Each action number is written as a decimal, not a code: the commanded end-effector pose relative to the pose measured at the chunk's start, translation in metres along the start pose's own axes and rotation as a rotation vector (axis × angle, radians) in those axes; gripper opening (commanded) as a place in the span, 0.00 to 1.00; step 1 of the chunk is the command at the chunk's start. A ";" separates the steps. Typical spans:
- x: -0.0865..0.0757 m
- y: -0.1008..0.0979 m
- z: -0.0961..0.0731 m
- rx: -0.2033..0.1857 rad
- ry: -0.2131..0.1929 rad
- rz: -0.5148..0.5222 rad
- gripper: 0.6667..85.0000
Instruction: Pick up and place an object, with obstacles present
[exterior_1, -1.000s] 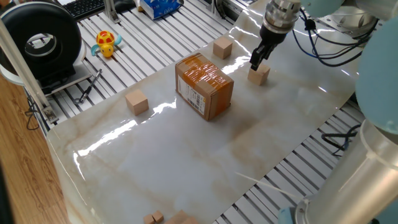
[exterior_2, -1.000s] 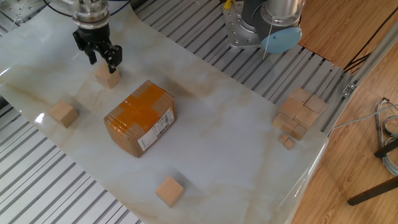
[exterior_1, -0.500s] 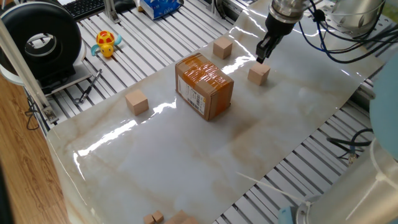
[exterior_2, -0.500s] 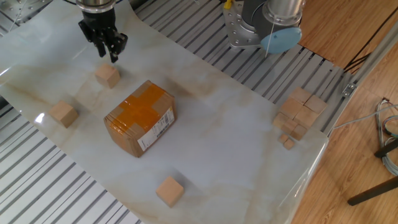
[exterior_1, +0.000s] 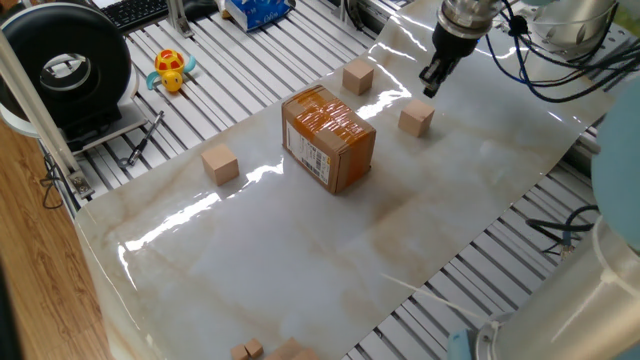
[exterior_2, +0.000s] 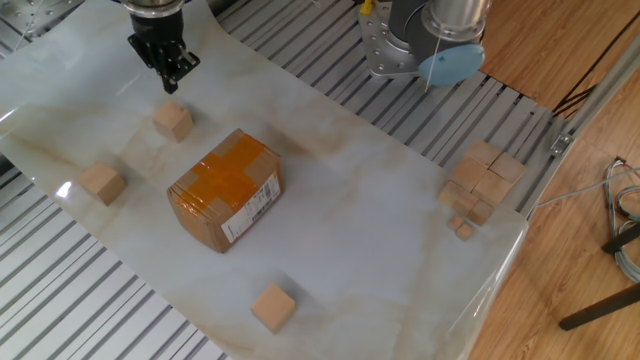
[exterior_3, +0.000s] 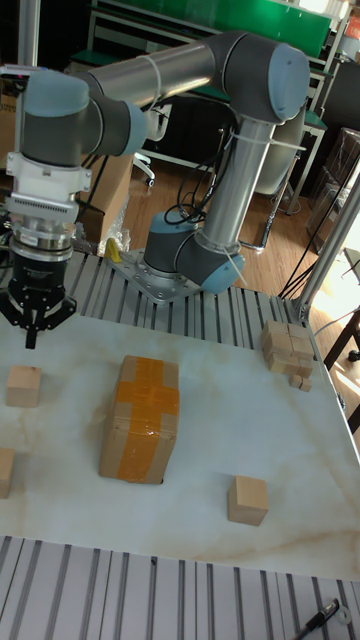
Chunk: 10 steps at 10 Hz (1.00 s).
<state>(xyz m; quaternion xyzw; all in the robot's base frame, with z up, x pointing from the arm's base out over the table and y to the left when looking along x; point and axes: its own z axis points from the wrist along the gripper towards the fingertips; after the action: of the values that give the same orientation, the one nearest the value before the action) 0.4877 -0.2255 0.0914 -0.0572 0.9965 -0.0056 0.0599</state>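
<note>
The object, a small tan wooden cube (exterior_1: 416, 120) (exterior_2: 173, 121) (exterior_3: 24, 385), rests on the white sheet beside the obstacle, a brown taped cardboard box (exterior_1: 328, 137) (exterior_2: 225, 190) (exterior_3: 140, 418). My gripper (exterior_1: 432, 85) (exterior_2: 170, 82) (exterior_3: 30, 335) hangs above and just behind the cube, apart from it. Its fingers meet at the tip with nothing between them. Two look-alike cubes lie on the sheet: one (exterior_1: 357, 76) (exterior_2: 102, 183) (exterior_3: 3, 470) near the box's far end, the other (exterior_1: 220, 163) (exterior_2: 273, 306) (exterior_3: 247, 499) on the box's opposite side.
A stack of spare cubes (exterior_2: 485, 180) (exterior_3: 290, 352) sits at the sheet's corner near the robot base (exterior_2: 430, 40). A black round reel (exterior_1: 65, 65) and a yellow toy turtle (exterior_1: 172, 70) lie off the sheet on the slatted table.
My gripper has risen off the cube and moved back from it, its fingers closing together. The cube stays where it stood beside the box.
</note>
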 end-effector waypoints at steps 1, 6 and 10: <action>0.010 0.001 0.007 -0.038 0.024 0.055 0.01; 0.002 -0.013 0.007 0.017 -0.008 -0.029 0.01; 0.002 -0.012 0.007 0.013 -0.008 -0.038 0.01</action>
<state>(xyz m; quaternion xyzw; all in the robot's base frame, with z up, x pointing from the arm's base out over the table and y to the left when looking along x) 0.4855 -0.2391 0.0827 -0.0734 0.9954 -0.0174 0.0585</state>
